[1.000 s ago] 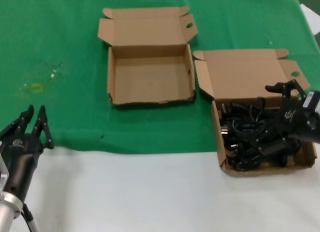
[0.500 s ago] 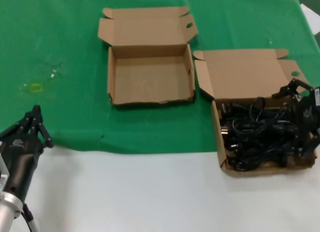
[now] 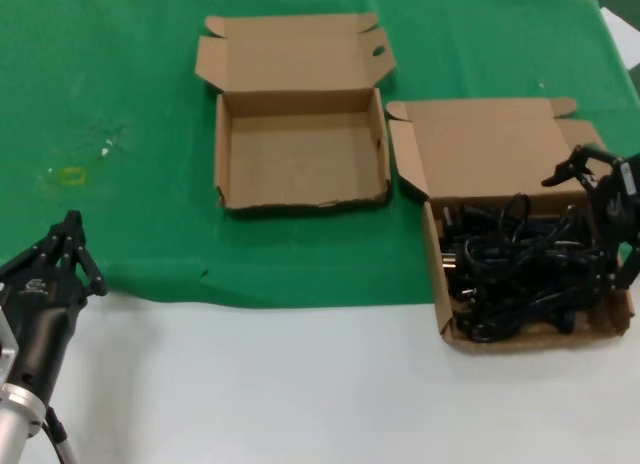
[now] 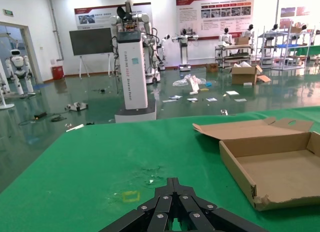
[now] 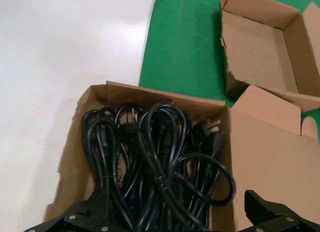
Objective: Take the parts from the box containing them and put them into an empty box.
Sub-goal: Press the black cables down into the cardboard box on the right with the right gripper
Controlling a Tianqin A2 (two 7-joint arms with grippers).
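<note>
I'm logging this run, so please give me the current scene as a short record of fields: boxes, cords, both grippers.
full box: carton on the robot's right, lid open, holding the cords
parts: tangle of black power cords, all inside that carton
empty box: carton nearer the middle, lid open, nothing inside
right gripper: open, over the far right edge of the cords
left gripper: shut, parked at the near left, above the green cloth's edge

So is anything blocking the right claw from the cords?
Nothing visible. The right claw hangs open directly over the cords, whose box has its lid folded back.
</note>
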